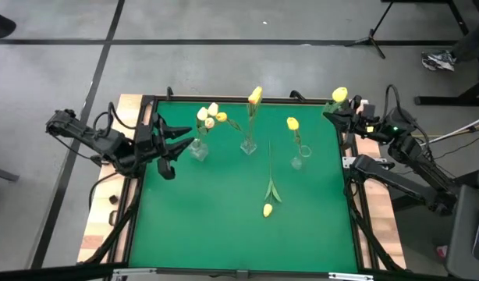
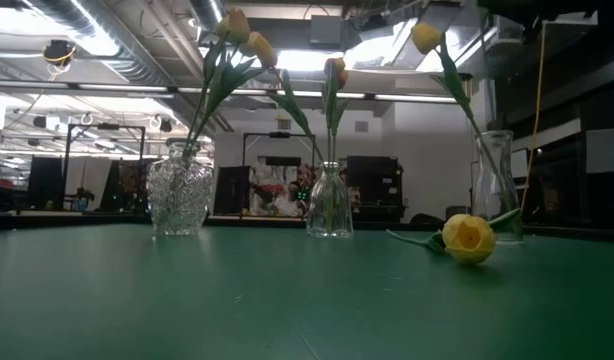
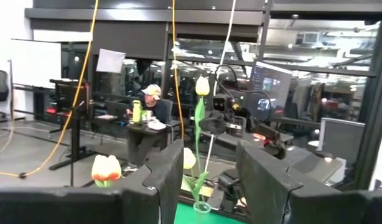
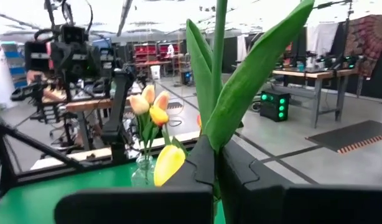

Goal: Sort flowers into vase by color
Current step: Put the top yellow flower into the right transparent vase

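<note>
overhead, the right gripper (image 1: pixel 342 107) clamps a yellow tulip (image 1: pixel 339 95) upright at the table's (image 1: pixel 224 218) far corner; the left gripper (image 1: pixel 179 140) hovers open beside a vase (image 1: pixel 198 150).

Dark jointed arms; black cables; blocky matte hand (image 3: pixel 209 180) fingers.

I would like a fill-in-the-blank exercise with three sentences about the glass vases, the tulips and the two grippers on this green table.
1. The number of clear glass vases standing on the green table is ____.
2. One yellow tulip lies flat on the table, in no ____.
3. The right gripper is shut on a green tulip ____, while the left gripper is open and empty.

Missing words: three; vase; stem
</note>
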